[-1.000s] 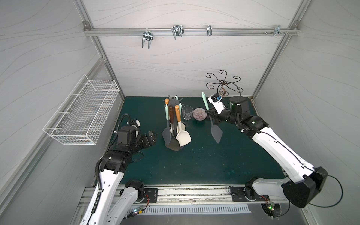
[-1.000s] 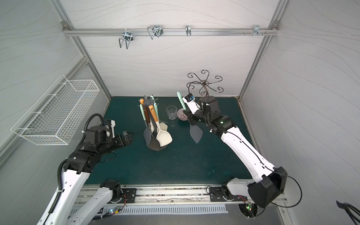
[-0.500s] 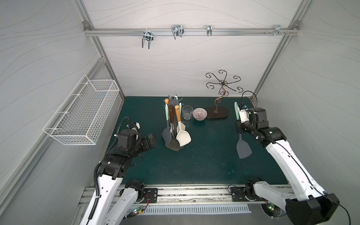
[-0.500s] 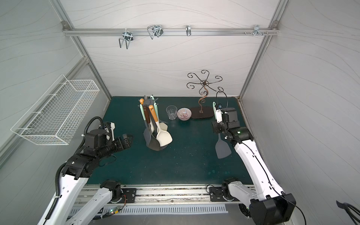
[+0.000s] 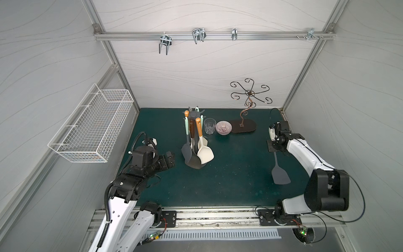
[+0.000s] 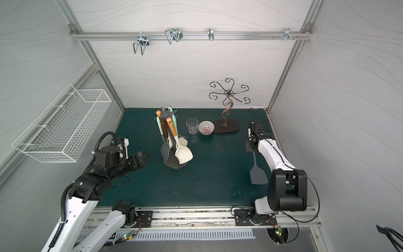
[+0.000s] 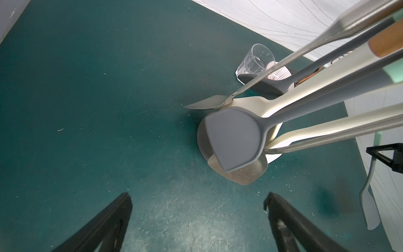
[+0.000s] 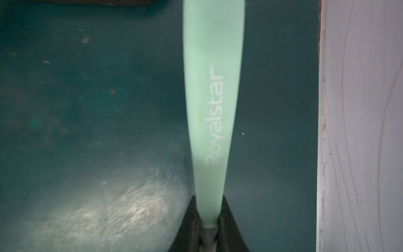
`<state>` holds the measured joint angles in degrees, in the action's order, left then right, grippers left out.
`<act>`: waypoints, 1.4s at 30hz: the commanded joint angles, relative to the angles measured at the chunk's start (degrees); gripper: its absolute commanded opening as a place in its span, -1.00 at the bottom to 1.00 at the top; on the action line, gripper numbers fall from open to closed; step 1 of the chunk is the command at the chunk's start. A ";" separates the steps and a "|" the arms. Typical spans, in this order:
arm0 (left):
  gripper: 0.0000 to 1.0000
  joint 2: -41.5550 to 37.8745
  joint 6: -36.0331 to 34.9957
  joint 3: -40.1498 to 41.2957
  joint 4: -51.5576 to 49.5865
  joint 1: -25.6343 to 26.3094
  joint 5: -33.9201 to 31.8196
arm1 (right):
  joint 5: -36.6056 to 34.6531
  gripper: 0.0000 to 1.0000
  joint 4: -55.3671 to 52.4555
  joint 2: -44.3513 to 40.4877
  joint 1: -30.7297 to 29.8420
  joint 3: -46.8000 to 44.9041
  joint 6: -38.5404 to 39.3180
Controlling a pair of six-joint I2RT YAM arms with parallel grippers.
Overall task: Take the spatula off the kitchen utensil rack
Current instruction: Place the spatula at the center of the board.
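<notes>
Spatula (image 8: 212,98) handle lettering reads "Royalstar" — white on mint green. Clamped at handle neck in right gripper (image 8: 209,218), near right wall (image 8: 359,131), well apart from kitchen utensil rack (image 5: 193,114). Left gripper (image 5: 170,158) spread wide, empty — near rack.

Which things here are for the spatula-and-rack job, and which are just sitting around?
For the job:
- spatula, off the rack, held by the right gripper
- kitchen utensil rack

Just sitting around:
- glass
- bowl
- curly bronze stand
- white wire basket
- other utensils hanging on the rack
</notes>
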<state>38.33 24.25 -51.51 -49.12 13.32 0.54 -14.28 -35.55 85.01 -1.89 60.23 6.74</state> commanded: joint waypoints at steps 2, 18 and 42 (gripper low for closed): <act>0.99 0.05 0.19 -0.85 0.39 1.16 -0.97 | -1.89 -1.00 -0.06 7.09 1.87 3.20 -0.90; 0.99 0.43 0.10 -0.85 0.43 2.15 -1.23 | -5.32 -1.00 -0.76 25.75 4.70 12.65 1.95; 0.99 0.96 0.07 -0.88 0.40 2.67 -0.97 | -4.31 -0.21 -2.90 29.45 3.74 15.75 1.78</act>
<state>39.42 24.23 -51.53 -49.12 15.59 0.19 -20.27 -36.95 112.68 2.46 76.23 8.82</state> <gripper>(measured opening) 0.996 0.392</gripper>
